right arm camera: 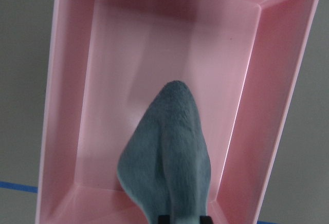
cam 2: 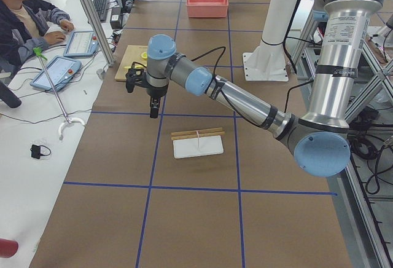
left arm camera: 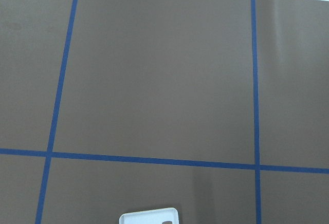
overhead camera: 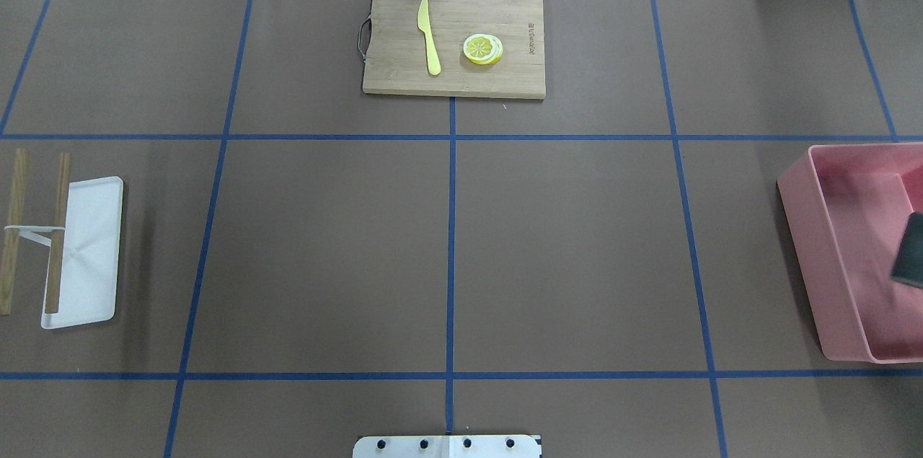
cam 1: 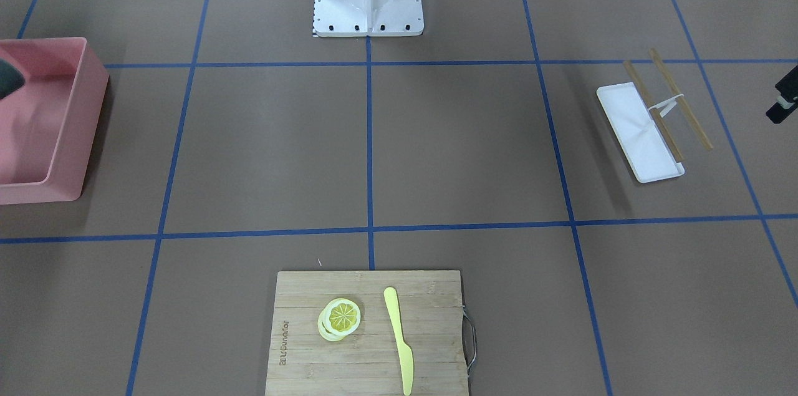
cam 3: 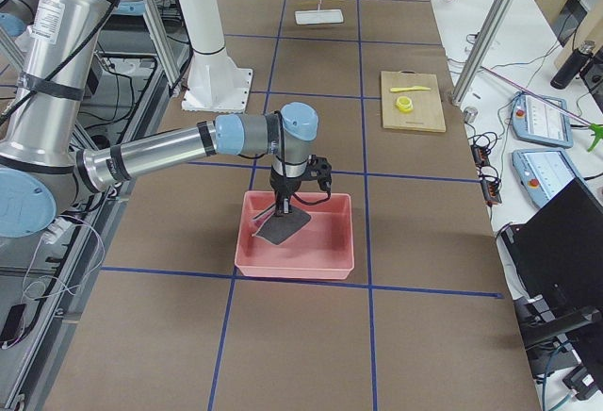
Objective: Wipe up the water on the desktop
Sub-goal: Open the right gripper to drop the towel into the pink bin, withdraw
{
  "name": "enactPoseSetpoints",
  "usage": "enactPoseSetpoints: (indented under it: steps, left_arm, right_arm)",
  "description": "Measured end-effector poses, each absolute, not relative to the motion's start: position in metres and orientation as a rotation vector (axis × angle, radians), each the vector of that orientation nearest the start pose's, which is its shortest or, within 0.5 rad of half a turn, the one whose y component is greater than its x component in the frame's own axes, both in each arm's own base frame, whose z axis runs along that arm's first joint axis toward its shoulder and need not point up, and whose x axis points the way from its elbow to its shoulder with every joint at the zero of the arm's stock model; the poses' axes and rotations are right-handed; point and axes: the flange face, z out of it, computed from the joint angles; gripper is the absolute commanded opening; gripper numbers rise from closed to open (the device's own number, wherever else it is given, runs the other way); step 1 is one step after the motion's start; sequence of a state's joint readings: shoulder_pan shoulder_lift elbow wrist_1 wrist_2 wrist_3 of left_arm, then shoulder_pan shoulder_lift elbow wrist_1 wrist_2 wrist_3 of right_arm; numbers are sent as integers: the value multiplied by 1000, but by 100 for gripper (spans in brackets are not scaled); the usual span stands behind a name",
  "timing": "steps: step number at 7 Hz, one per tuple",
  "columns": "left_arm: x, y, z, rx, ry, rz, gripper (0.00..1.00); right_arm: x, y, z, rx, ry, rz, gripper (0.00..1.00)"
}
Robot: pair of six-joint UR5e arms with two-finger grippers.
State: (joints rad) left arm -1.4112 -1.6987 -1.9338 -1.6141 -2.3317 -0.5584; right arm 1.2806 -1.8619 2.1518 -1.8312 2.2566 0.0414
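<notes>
The desktop [overhead camera: 562, 249] is a wide brown surface with a grid of blue tape lines; I see no water on it. My right gripper [cam 3: 283, 205] is opening to let go of a dark grey-blue cloth [right arm camera: 167, 162], which hangs over the inside of a pink bin [right arm camera: 241, 95]. The cloth also shows in the overhead view [overhead camera: 910, 249] and at the left edge of the front view [cam 1: 7, 78]. My left gripper [cam 2: 153, 111] hovers above the desktop, beyond the white tray [cam 2: 198, 146]. Only part of it shows at the right edge of the front view [cam 1: 782, 106], and I cannot tell whether it is open or shut.
A bamboo cutting board [overhead camera: 404, 76] at the far middle carries a yellow knife [overhead camera: 428, 36] and lemon slices [overhead camera: 482, 49]. The white tray [overhead camera: 90, 256] lies under two wooden sticks [overhead camera: 56, 234] on my left. The pink bin [overhead camera: 815, 256] stands on my right. An operator [cam 2: 24, 16] sits across the table.
</notes>
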Motion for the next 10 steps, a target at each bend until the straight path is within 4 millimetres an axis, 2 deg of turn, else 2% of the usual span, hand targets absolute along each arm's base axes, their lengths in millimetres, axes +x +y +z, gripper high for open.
enactPoseSetpoints:
  steps: [3,4,5,6,8,9,10]
  left_arm:
    - [18,-524,412,214,872,-169,97]
    - [16,-519,422,218,862,-136,97]
    - [11,-510,445,227,837,-53,97]
    - [0,-498,475,225,812,14,97]
    - [-47,-459,560,201,764,122,98]
    - [-62,-442,594,174,757,161,98]
    - [-69,-433,612,148,757,172,98]
  right_arm:
    - [-38,-383,515,-37,-694,-250,100]
    - [-35,-397,515,-20,-699,-234,100]
    - [-23,-412,525,-14,-712,-194,100]
    - [-4,-419,543,-22,-738,-137,100]
    - [37,-425,579,-11,-775,-30,100]
    - [46,-426,587,10,-778,-17,100]
    - [49,-426,592,19,-780,-14,100]
